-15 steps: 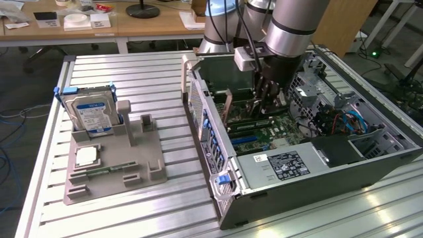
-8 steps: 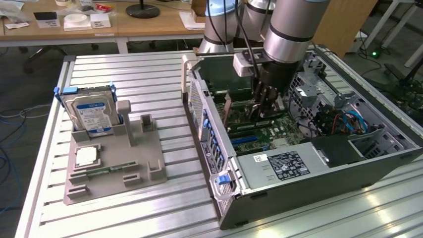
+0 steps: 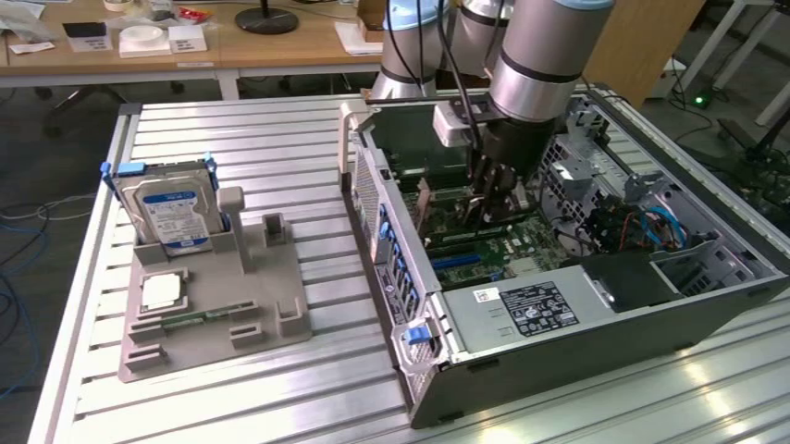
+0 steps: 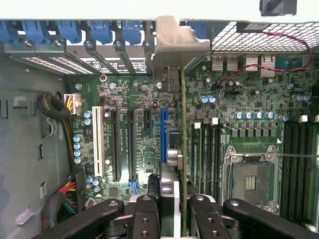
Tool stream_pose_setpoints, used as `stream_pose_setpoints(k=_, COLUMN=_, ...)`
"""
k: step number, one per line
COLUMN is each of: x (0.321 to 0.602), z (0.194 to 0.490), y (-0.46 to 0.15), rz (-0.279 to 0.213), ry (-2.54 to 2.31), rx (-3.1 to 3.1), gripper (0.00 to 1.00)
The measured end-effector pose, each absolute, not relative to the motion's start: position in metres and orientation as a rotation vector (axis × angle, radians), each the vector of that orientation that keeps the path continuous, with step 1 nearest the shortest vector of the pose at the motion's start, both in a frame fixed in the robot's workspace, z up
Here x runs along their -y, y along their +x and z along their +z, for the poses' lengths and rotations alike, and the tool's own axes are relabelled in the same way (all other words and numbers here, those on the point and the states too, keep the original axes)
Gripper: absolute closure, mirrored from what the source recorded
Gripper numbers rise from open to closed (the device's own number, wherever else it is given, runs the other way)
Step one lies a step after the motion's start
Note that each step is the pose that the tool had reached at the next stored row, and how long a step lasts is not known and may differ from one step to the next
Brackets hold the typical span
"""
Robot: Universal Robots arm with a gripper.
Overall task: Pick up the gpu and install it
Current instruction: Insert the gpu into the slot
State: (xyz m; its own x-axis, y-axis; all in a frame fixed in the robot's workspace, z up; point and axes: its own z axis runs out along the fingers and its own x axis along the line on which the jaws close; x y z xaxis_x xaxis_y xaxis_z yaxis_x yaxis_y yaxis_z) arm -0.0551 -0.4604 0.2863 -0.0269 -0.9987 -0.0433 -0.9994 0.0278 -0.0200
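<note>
The gripper (image 4: pixel 172 209) clenches the gpu (image 4: pixel 182 149) edge-on above the motherboard (image 4: pixel 139 94), beside the blue slot (image 4: pixel 163 134). Slight misalignment could jam the card's edge against neighbouring components rather than seating.

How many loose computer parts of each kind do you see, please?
Boxy silver hard drive, blue-white label: 1
Small square silver processor chip: 1
Slim green memory stick: 1
Thin dark gpu card in the gripper: 1
Total: 4
</note>
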Motion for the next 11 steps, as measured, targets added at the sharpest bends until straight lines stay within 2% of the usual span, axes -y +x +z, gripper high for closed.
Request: stream_pose_setpoints(k=11, x=0.4618, z=0.2762, y=-0.0569, rz=0.025, ry=-2.159, rx=-2.220, gripper=0.72)
